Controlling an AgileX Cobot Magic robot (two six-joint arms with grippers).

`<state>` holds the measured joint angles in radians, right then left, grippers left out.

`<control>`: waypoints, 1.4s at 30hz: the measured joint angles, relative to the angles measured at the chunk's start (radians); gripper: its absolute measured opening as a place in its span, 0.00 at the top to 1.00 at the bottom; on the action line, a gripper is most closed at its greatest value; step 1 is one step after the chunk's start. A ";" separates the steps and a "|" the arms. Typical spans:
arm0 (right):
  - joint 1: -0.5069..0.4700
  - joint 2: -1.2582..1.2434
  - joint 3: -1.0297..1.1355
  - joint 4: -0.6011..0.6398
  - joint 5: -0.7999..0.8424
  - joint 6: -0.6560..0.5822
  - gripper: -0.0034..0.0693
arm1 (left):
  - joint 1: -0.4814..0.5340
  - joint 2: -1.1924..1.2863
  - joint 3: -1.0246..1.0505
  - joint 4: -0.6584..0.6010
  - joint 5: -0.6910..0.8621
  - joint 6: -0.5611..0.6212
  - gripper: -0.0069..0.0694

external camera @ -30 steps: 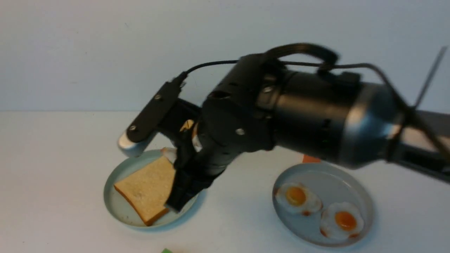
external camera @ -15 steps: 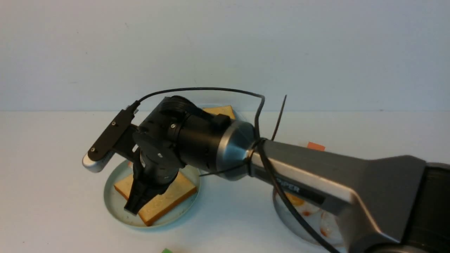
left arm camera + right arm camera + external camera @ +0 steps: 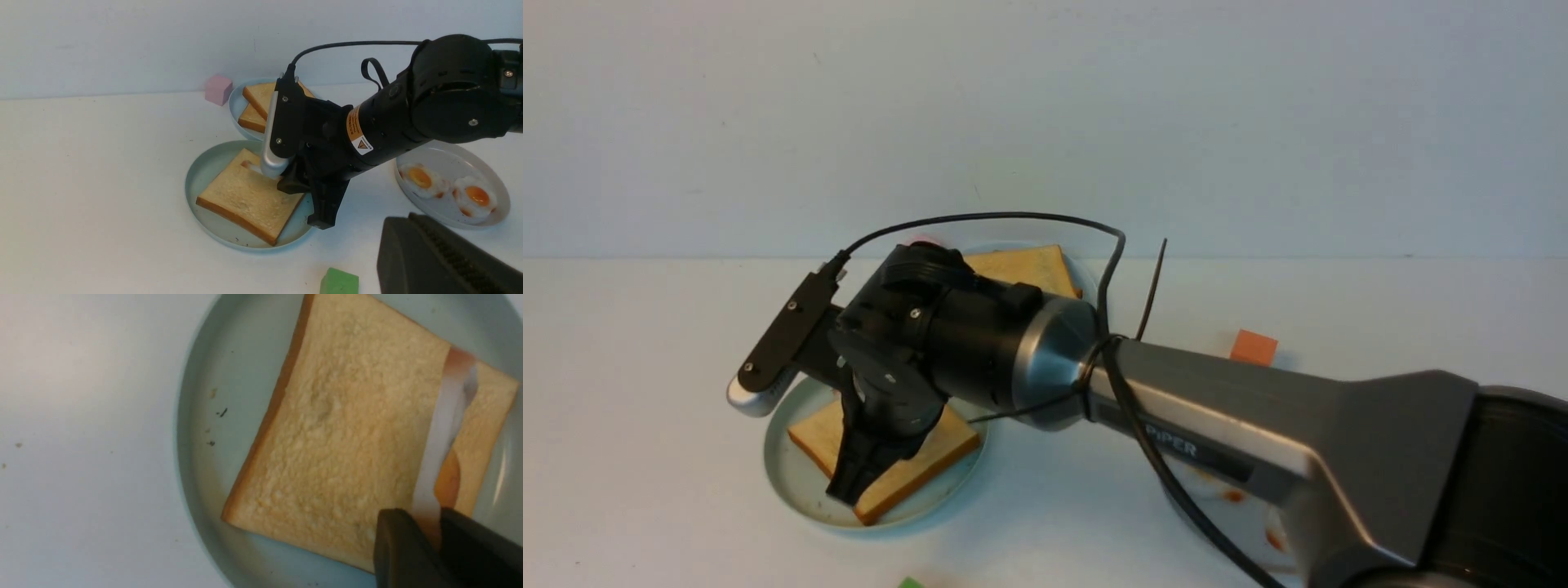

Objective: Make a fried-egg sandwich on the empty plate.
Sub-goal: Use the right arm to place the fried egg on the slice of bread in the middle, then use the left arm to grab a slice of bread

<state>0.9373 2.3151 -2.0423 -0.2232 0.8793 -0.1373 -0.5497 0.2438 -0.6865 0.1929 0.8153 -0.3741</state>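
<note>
One toast slice lies on the empty plate, the mint-green one at the front left. My right gripper points down at the toast's near edge. Its jaws are shut on a fried egg, which hangs edge-on over the toast as a white strip with orange yolk. A white bit of egg peeks out by the wrist camera. No fried-egg sandwich is in view. My left gripper hovers shut and empty at the near side, away from the plate.
A pale blue plate with two toast slices stands behind the mint plate. A grey speckled plate at the right holds two fried eggs. A pink cube, an orange cube and a green cube lie on the table.
My right arm has swung out and down to the left, bringing the egg from above the plate's right side to the toast. Over the last half second it shifted only slightly.
</note>
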 joint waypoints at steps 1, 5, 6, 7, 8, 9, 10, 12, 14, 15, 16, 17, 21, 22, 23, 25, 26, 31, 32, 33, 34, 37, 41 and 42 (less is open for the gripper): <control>0.000 0.000 0.000 0.000 -0.001 0.000 0.71 | 0.000 0.000 0.000 0.000 0.000 0.000 0.93; 0.000 0.000 0.000 0.013 0.000 0.001 0.48 | 0.000 0.000 0.000 -0.003 0.000 0.000 0.93; 0.000 0.000 0.000 0.020 0.001 0.001 0.43 | 0.000 0.000 0.000 -0.005 0.000 0.000 0.93; 0.000 0.000 0.000 0.021 0.001 0.001 0.43 | 0.000 0.000 0.000 -0.005 0.000 0.000 0.93; 0.000 -0.001 0.000 0.027 0.008 0.001 0.34 | 0.000 0.000 0.000 -0.011 0.000 0.000 0.93; 0.000 -0.002 -0.001 0.032 0.017 0.001 0.29 | 0.000 0.000 0.000 -0.013 0.001 0.001 0.93; 0.000 -0.005 -0.005 0.035 0.032 0.001 0.25 | 0.000 0.000 0.000 -0.014 0.001 0.001 0.93; 0.001 -0.015 -0.014 0.041 0.062 0.001 0.20 | 0.000 0.000 0.000 -0.014 0.005 0.001 0.93; 0.002 -0.037 -0.029 0.044 0.106 0.001 0.17 | 0.000 0.000 0.000 -0.014 0.013 0.001 0.93; 0.003 -0.052 -0.037 0.046 0.135 0.001 0.17 | 0.000 0.000 0.000 -0.014 0.019 0.001 0.93; 0.003 -0.075 -0.044 0.047 0.169 0.001 0.17 | 0.000 0.000 0.000 -0.014 0.028 0.001 0.93; 0.005 -0.104 -0.049 0.050 0.209 0.001 0.19 | 0.000 0.000 0.000 -0.014 0.035 0.003 0.93; 0.005 -0.222 -0.055 0.055 0.330 0.002 0.29 | 0.000 0.018 0.000 -0.014 0.051 0.014 0.93; 0.004 -0.277 -0.047 0.056 0.348 0.011 0.37 | 0.000 0.052 0.000 -0.024 0.051 0.028 0.93; 0.003 -0.309 -0.036 0.057 0.353 0.021 0.44 | 0.000 0.078 0.000 -0.036 0.051 0.039 0.93; 0.002 -0.394 0.009 0.057 0.354 0.041 0.56 | 0.000 0.165 0.000 -0.069 0.039 0.066 0.93; 0.002 -0.439 0.041 0.059 0.357 0.062 0.63 | 0.000 0.220 0.000 -0.094 0.023 0.089 0.93; 0.001 -0.691 0.266 0.056 0.368 0.168 0.88 | 0.000 0.524 -0.042 -0.205 -0.070 0.251 0.93; 0.001 -0.750 0.321 0.056 0.368 0.192 0.91 | 0.000 0.589 -0.060 -0.220 -0.084 0.281 0.93; 0.001 -0.810 0.376 0.056 0.369 0.217 0.93 | 0.000 0.642 -0.086 -0.236 -0.099 0.312 0.93; 0.001 -0.846 0.419 0.057 0.373 0.237 0.95 | 0.000 0.709 -0.111 -0.258 -0.109 0.354 0.93; 0.001 -1.039 0.593 0.057 0.375 0.320 0.95 | 0.000 0.919 -0.238 -0.340 -0.122 0.509 0.93; 0.001 -1.222 0.766 0.060 0.378 0.387 0.95 | 0.000 1.146 -0.433 -0.390 -0.106 0.689 0.93; 0.001 -1.230 0.782 0.060 0.378 0.394 0.95 | 0.000 1.170 -0.456 -0.391 -0.100 0.695 0.93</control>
<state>0.9380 1.0847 -1.2608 -0.1636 1.2571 0.2567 -0.5497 1.4140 -1.1425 -0.1981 0.7150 0.3211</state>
